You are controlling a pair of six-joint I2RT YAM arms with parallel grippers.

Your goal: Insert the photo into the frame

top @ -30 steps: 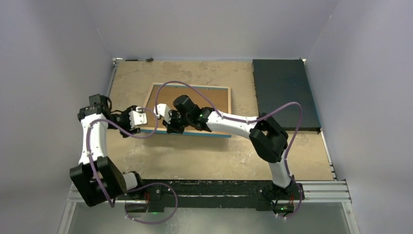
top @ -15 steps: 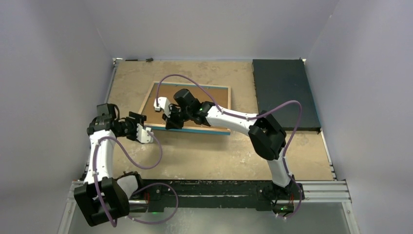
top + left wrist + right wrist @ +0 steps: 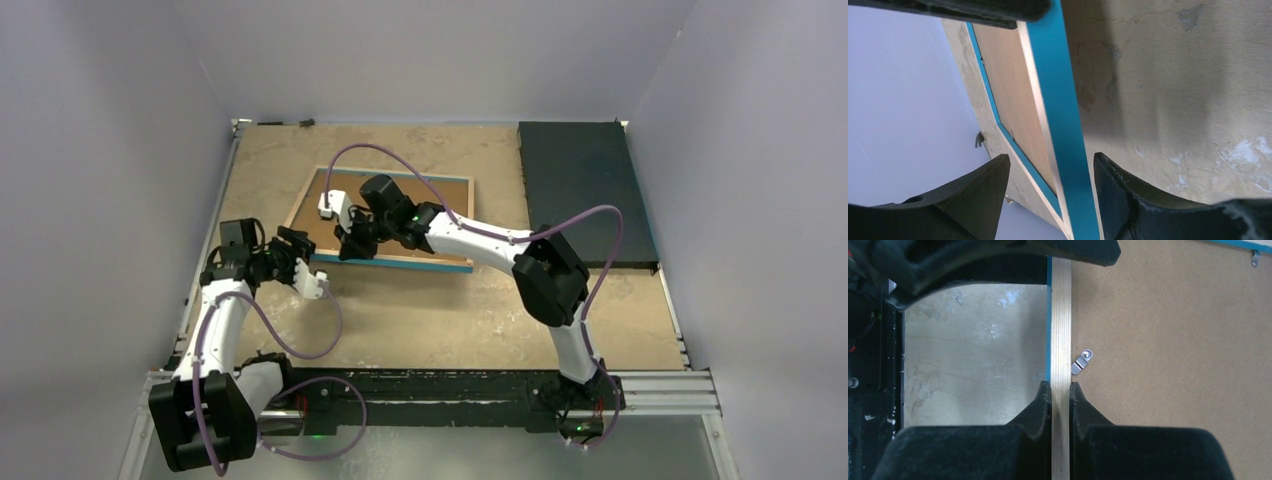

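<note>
The frame (image 3: 445, 200) is tilted front down, its near side held up off the table, its brown back board up and a blue edge along its near side. My right gripper (image 3: 352, 246) is shut on the frame's near rim, close to its left end. In the right wrist view the fingers (image 3: 1060, 387) pinch the pale wooden rim (image 3: 1060, 315). My left gripper (image 3: 312, 281) is open by the frame's near-left corner. In the left wrist view the blue rim (image 3: 1058, 100) runs between its spread fingers (image 3: 1050, 195), which do not touch it. The photo is not in view.
A dark rectangular mat (image 3: 585, 190) lies at the back right of the table. A small metal clip (image 3: 1082, 361) sits on the back board (image 3: 1173, 340) beside the rim. Purple walls enclose the table on three sides.
My left arm has moved a little to the right. My right gripper has shifted a little farther away, and the frame has moved slightly with it.
</note>
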